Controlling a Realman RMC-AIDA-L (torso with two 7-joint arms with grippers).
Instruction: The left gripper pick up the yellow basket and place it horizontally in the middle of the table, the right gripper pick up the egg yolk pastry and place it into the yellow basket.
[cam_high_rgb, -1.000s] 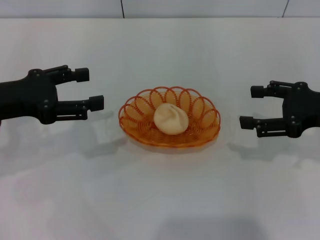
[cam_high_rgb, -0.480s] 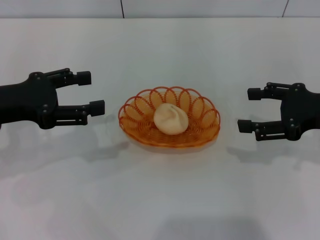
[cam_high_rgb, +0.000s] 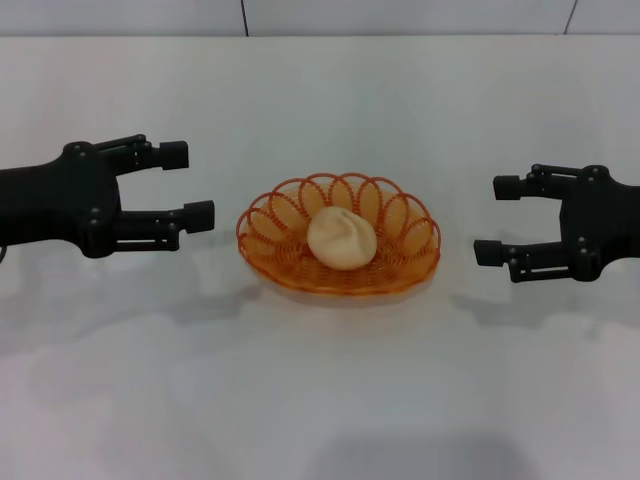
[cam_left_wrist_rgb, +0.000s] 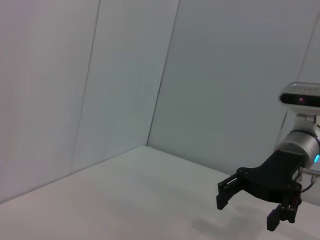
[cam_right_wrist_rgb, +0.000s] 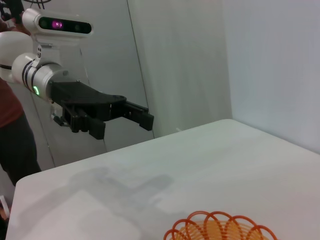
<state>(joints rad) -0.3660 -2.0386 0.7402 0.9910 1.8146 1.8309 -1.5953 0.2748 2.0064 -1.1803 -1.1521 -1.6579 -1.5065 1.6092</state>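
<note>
The orange basket lies lengthwise in the middle of the white table. The egg yolk pastry sits inside it, at its centre. My left gripper is open and empty, hovering to the left of the basket and clear of it. My right gripper is open and empty, hovering to the right of the basket. The right wrist view shows the left gripper far off and the basket's rim close by. The left wrist view shows the right gripper above the table.
The table's far edge meets a grey panelled wall. Each gripper casts a shadow on the tabletop below it. A person in a red top stands behind the left arm in the right wrist view.
Both grippers have drifted very slightly toward the basket, still open. The basket and the pastry have not moved.
</note>
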